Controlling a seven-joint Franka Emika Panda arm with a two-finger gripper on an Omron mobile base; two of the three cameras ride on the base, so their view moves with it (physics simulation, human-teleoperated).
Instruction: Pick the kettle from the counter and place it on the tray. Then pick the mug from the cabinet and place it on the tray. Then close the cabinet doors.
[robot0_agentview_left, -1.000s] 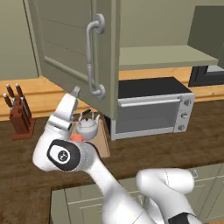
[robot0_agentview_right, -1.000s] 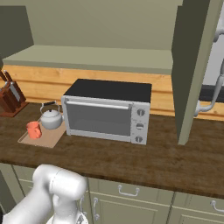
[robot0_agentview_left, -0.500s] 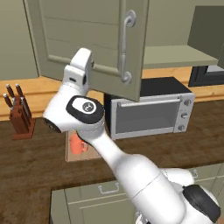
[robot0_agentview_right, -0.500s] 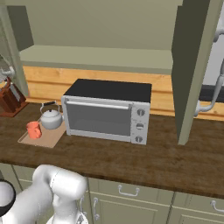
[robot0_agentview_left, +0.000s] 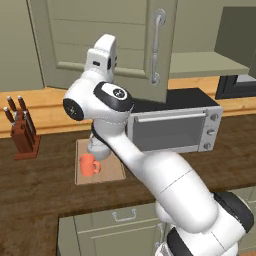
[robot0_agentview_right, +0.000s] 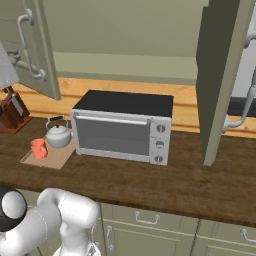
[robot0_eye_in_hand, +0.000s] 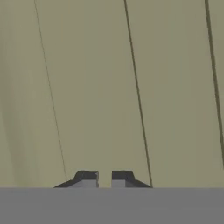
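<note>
Presently, I list: cabinet (robot0_agentview_right: 125, 35), olive green, both cabinet doors (robot0_agentview_left: 105, 45) ajar, the left one swung partway across the opening. Counter (robot0_agentview_right: 175, 180), dark wood. Toaster oven (robot0_agentview_right: 122, 127) standing on it, just right of the tray. Tray (robot0_agentview_left: 100, 167), light wood, flat on the counter. Kettle (robot0_agentview_right: 58, 134), upright on the tray's far end. Mug (robot0_agentview_left: 89, 164), orange, upright on the tray beside the kettle. Gripper (robot0_eye_in_hand: 103, 178) facing a green door panel, fingertips a narrow gap apart, empty.
</note>
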